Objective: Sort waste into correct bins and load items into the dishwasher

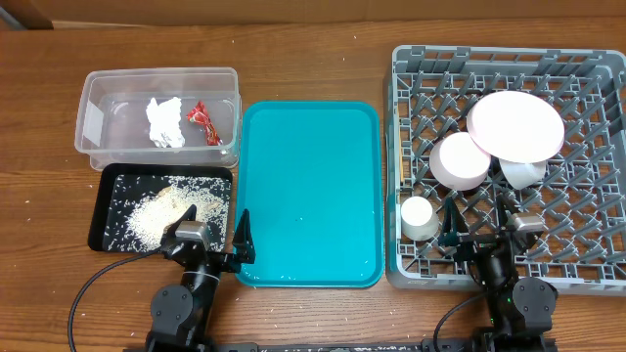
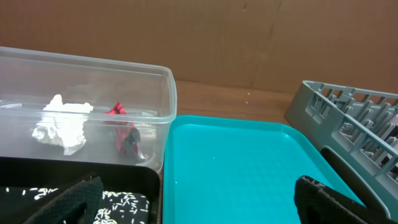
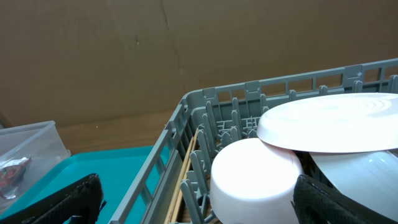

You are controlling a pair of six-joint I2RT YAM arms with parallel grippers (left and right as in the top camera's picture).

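Note:
The clear tub holds the white tissue and red wrapper. The black tray holds loose rice. The grey rack holds the plate, pink bowl, white bowl and small cup. The chopsticks lie along the rack's left wall. My left gripper is open and empty at the black tray's near right corner. My right gripper is open and empty over the rack's front half, right of the cup.
The teal serving tray lies between the bins and the rack, with nothing on it. Wooden table surrounds everything. A brown wall stands behind the table in both wrist views.

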